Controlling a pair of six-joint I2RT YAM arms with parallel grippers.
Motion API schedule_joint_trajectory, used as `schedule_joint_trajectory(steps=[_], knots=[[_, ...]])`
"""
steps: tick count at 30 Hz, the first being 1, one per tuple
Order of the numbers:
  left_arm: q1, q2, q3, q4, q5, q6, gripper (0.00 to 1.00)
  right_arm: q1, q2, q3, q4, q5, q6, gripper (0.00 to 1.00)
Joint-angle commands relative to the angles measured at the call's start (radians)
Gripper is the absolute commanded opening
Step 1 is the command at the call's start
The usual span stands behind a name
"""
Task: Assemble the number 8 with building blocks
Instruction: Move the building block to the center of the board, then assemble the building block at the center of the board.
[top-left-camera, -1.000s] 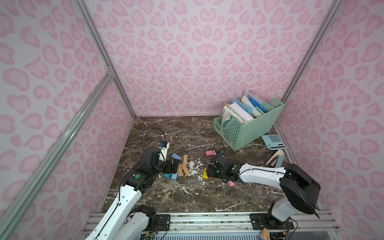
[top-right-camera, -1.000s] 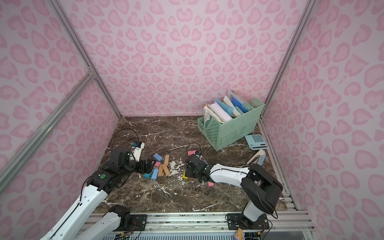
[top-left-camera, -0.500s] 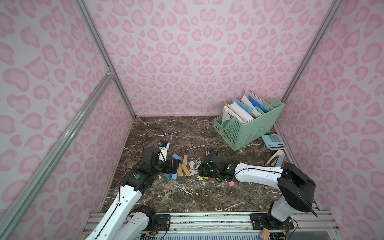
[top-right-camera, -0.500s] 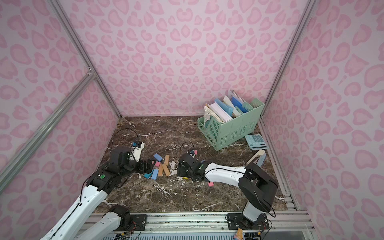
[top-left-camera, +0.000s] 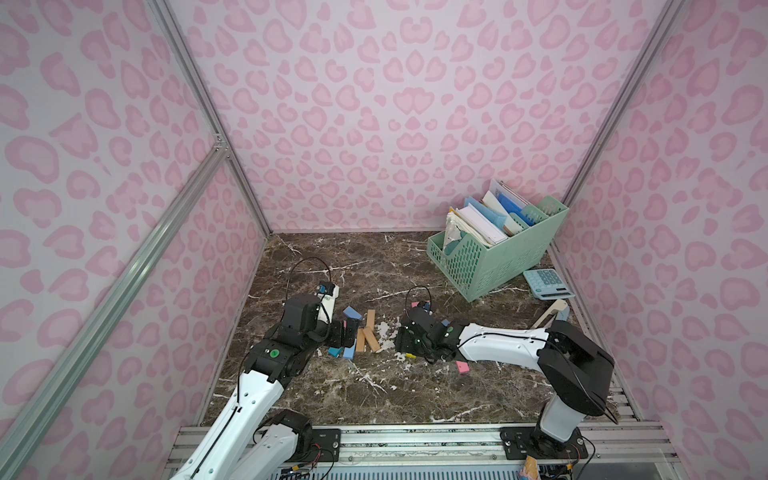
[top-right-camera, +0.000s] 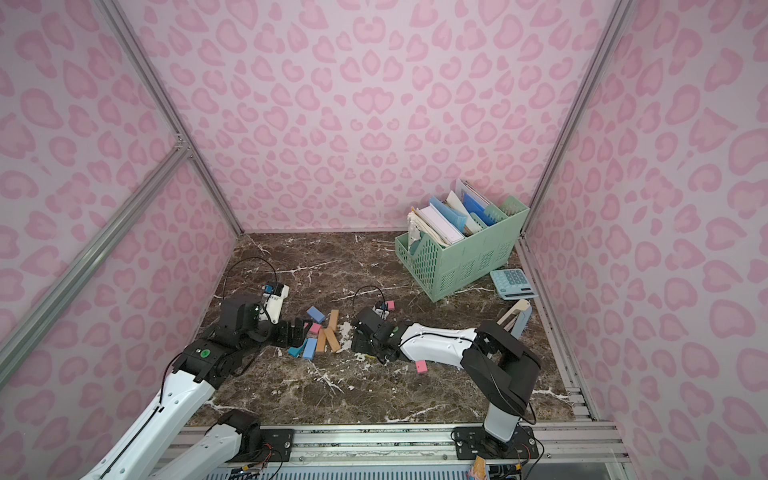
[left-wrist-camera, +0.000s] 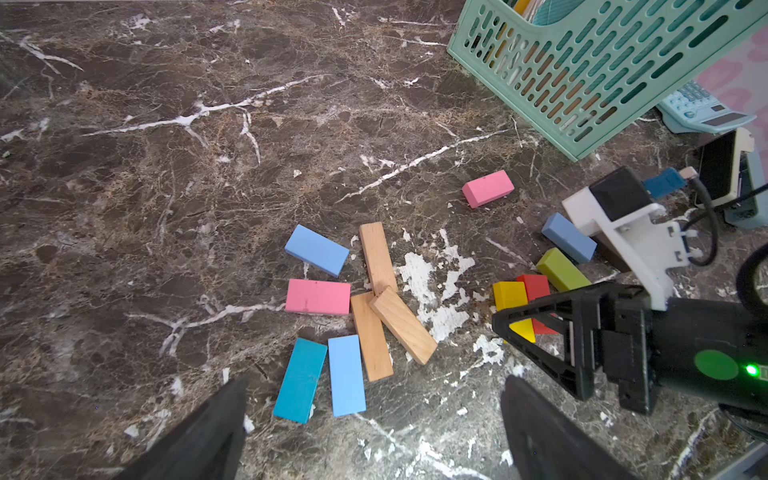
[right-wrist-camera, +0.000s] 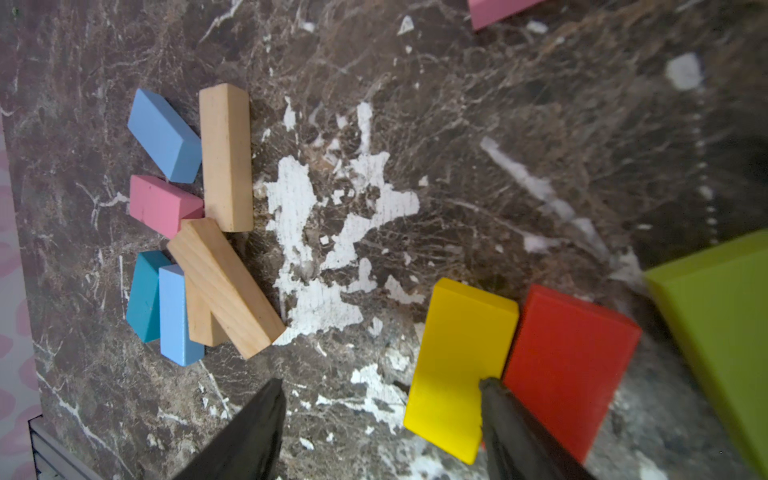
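Now left gripper (left-wrist-camera: 376, 386), jaws apart, near 7 blocks (left-wrist-camera: 318, 296); right gripper (right-wrist-camera: 380, 386), jaws apart, over yellow block (right-wrist-camera: 453, 353).

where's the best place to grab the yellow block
Probably its two short ends, coming straight down from above. The yellow block lies flat with one long side tight against the red block, leaving no gap there; both short ends look free.

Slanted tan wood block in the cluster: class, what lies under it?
A second tan block lies flat under the slanted tan block, which rests across one end of it. That covered end, and whether anything else is beneath, cannot be seen.
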Motion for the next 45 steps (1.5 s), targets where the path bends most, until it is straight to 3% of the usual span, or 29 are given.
schedule_joint_trajectory(steps=[1,15,23,37,45], knots=[[0.0,-0.003,-0.002,0.008,0.01,0.0,0.98,-0.002,0.0,-0.003,-0.027,0.022,0.021,0.76],[0.0,0.0,-0.001,0.01,0.009,0.0,0.98,-0.035,-0.032,-0.047,-0.079,0.07,0.023,0.74],[0.0,0.0,-0.002,0.01,0.012,0.0,0.98,-0.01,0.039,0.062,-0.167,0.104,-0.001,0.68],[0.0,-0.002,-0.001,0.011,0.013,-0.001,0.98,0.028,0.16,0.204,-0.298,0.153,-0.013,0.41],[0.0,-0.003,-0.002,0.012,0.014,0.0,0.98,0.03,0.196,0.241,-0.335,0.163,-0.027,0.36]])
